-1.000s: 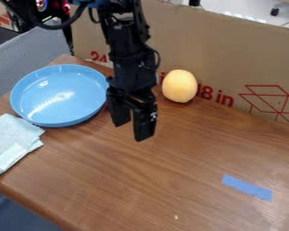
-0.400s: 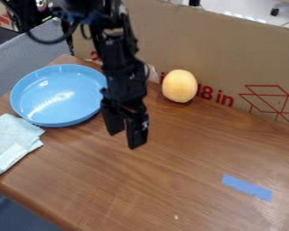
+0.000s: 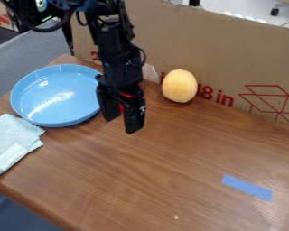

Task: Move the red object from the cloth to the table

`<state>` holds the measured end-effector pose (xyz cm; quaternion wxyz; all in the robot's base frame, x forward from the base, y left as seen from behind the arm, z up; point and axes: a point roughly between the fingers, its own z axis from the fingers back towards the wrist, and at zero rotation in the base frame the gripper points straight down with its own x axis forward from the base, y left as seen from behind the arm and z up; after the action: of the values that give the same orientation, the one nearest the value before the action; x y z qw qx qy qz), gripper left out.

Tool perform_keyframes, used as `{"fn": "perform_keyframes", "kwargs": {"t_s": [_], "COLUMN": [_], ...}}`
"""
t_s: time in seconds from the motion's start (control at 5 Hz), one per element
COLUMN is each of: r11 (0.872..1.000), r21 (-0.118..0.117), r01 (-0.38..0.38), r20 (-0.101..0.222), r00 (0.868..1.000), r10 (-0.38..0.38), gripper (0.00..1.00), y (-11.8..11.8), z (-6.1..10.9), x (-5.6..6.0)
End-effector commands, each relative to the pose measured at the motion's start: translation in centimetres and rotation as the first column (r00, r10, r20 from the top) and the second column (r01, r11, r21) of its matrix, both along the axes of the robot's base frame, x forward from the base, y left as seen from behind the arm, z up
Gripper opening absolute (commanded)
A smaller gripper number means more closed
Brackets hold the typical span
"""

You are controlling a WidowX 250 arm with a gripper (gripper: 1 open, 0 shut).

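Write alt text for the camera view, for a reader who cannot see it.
A black robot arm's open gripper points down over a brown wooden table, beside a light-blue plate. A yellowish ball sits in front of a cardboard box, a pale cloth lies at the left edge, and a strip of blue tape is at right. A red object is partly visible between the gripper's fingers.

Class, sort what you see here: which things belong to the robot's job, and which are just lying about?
Job: cloth, table, gripper, open. The red object is not clearly in view.

Lying about: blue plate, yellowish ball, cardboard box, blue tape.
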<state>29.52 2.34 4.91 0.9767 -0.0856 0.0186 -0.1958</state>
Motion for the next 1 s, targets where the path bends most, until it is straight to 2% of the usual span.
{"fn": "perform_keyframes", "kwargs": {"t_s": [0.0, 0.2, 0.4, 0.6, 0.8], "r11": [1.000, 1.000, 1.000, 1.000, 1.000], "r21": [0.024, 0.017, 0.010, 0.005, 0.015], "r01": [-0.002, 0.005, 0.013, 0.008, -0.011], "r20": [0.051, 0.067, 0.069, 0.081, 0.089], "r00": [0.999, 0.998, 0.998, 0.997, 0.996], "r10": [0.001, -0.006, -0.013, -0.008, 0.010], "gripper": [1.00, 1.00, 1.00, 1.00, 1.00], "y": [0.0, 0.5, 0.6, 1.8, 1.2], "z": [0.8, 1.2, 1.2, 1.7, 2.3], "x": [-0.5, 0.7, 2.1, 2.5, 3.7]}}
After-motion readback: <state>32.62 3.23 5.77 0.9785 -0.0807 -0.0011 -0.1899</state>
